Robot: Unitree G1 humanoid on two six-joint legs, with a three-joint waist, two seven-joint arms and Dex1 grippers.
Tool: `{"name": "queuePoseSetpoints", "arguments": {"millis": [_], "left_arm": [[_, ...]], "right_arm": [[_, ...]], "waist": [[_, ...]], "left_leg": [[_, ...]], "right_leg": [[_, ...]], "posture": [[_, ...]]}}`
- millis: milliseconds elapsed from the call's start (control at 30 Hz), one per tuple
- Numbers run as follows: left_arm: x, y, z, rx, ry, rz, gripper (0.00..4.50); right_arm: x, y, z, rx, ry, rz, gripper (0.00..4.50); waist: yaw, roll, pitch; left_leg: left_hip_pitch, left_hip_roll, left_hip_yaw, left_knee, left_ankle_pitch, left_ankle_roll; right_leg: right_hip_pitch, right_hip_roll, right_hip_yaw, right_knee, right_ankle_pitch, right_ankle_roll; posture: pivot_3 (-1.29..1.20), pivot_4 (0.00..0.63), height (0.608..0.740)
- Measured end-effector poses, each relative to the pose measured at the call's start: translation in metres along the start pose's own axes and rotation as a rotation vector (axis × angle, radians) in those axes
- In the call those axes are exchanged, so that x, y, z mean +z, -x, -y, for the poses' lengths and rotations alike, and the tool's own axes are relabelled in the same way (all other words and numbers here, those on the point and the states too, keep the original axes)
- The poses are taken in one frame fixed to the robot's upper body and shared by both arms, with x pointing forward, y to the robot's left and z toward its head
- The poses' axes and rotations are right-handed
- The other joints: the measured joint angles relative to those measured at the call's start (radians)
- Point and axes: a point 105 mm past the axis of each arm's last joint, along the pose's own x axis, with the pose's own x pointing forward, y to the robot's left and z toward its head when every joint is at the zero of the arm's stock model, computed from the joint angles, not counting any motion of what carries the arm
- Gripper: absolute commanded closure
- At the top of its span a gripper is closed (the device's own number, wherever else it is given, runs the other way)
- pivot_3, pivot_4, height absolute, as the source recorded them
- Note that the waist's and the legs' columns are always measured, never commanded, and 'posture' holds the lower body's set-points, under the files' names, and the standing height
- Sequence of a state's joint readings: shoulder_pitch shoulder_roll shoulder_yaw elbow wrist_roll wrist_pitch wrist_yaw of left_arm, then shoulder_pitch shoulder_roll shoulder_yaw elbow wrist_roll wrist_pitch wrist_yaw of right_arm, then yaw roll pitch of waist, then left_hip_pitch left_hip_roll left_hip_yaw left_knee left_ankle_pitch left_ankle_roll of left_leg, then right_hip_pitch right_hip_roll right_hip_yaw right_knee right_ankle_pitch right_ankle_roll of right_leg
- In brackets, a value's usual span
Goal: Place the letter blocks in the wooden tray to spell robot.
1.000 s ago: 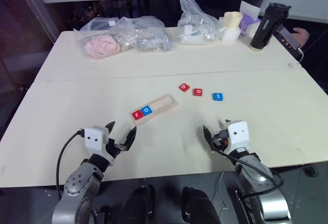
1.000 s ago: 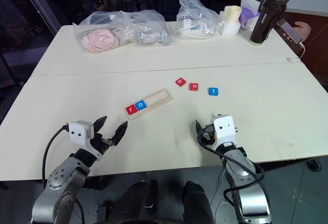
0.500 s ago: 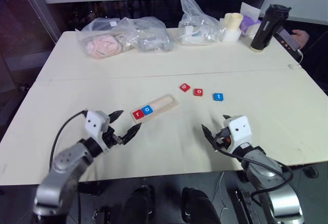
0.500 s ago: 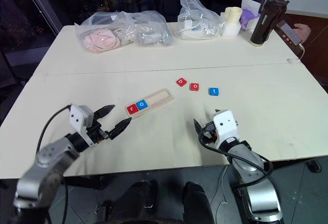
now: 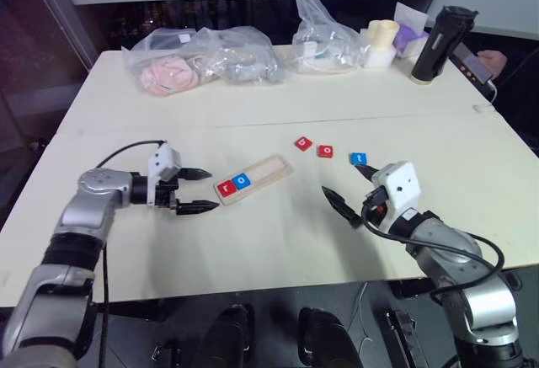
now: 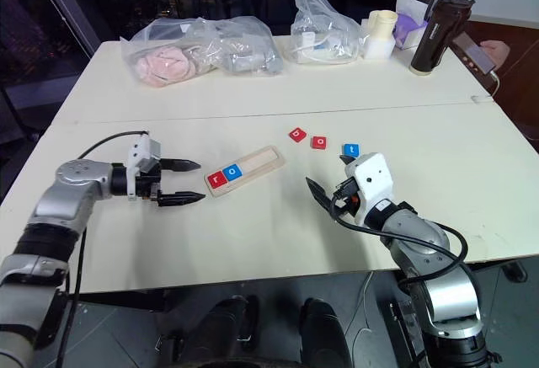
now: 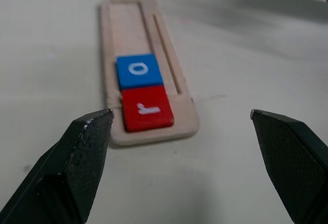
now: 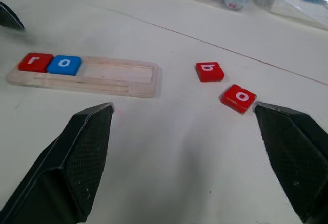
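Observation:
The wooden tray (image 5: 269,168) lies at an angle mid-table, with a red r block (image 5: 224,188) and a blue o block (image 5: 242,181) seated at its left end. Loose beyond its right end lie a red b block (image 5: 302,143), a red o block (image 5: 325,151) and a blue t block (image 5: 358,158). My left gripper (image 5: 214,189) hovers open just left of the tray, pointing at the r end. My right gripper (image 5: 339,178) is open, raised above the table just in front of the blue t block. The left wrist view shows the tray (image 7: 125,29) between the open fingers.
Along the table's far edge are clear plastic bags (image 5: 198,61) with soft items, another bag (image 5: 324,40), a pale cup (image 5: 381,42) and a black bottle (image 5: 435,44). A person's hand (image 5: 493,58) holds a phone at the far right corner.
My left arm swung out and forward, and its gripper turned to point right at the tray's left end. My right gripper rose off the table's front edge. Both stayed open.

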State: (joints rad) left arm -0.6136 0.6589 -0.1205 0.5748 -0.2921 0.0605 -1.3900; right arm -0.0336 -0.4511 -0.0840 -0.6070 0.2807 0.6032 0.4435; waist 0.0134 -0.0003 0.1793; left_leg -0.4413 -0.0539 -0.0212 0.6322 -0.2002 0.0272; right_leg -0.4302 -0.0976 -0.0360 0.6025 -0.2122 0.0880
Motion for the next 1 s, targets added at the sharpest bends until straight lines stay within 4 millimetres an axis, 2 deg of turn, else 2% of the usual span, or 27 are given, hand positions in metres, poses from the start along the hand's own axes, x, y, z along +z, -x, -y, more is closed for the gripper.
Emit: {"name": "queuePoseSetpoints", "arguments": {"millis": [200, 333, 600, 1000], "left_arm": [[-0.008, -0.016, -0.012, -0.006, -0.018, -0.015, 0.0], [-0.011, -0.019, -0.018, 0.018, -0.029, -0.018, 0.0], [-0.016, -0.024, -0.02, 0.035, -0.045, -0.018, 0.0], [-0.02, -0.031, -0.016, 0.108, -0.051, 0.024, 0.0]], "right_arm": [[-0.001, 0.004, -0.001, -0.028, 0.0, -0.004, 0.04], [-0.002, 0.005, -0.001, -0.039, -0.002, -0.01, 0.04], [0.0, 0.006, -0.002, -0.043, 0.004, -0.003, 0.04], [0.002, 0.003, -0.004, -0.044, 0.013, 0.003, 0.04]], "waist": [[0.001, 0.0, 0.0], [0.0, -0.001, 0.0], [0.0, -0.001, 0.0], [0.001, -0.001, 0.0]], "left_leg": [[0.0, 0.0, 0.0, 0.001, 0.0, 0.0], [0.0, 0.0, 0.0, 0.001, 0.0, 0.0], [0.0, 0.0, -0.001, 0.01, 0.0, 0.0], [0.0, 0.001, -0.002, 0.013, 0.0, 0.0]], "right_leg": [[0.0, 0.0, 0.0, 0.001, 0.001, 0.001], [0.0, 0.0, 0.0, 0.003, 0.003, 0.004], [0.0, 0.0, 0.0, 0.011, 0.001, 0.002], [0.002, -0.002, 0.001, 0.011, 0.001, 0.002]], "posture": [[0.0, 0.15, 0.738], [0.0, 0.15, 0.738], [0.0, 0.15, 0.738], [0.0, 0.15, 0.738]]}}
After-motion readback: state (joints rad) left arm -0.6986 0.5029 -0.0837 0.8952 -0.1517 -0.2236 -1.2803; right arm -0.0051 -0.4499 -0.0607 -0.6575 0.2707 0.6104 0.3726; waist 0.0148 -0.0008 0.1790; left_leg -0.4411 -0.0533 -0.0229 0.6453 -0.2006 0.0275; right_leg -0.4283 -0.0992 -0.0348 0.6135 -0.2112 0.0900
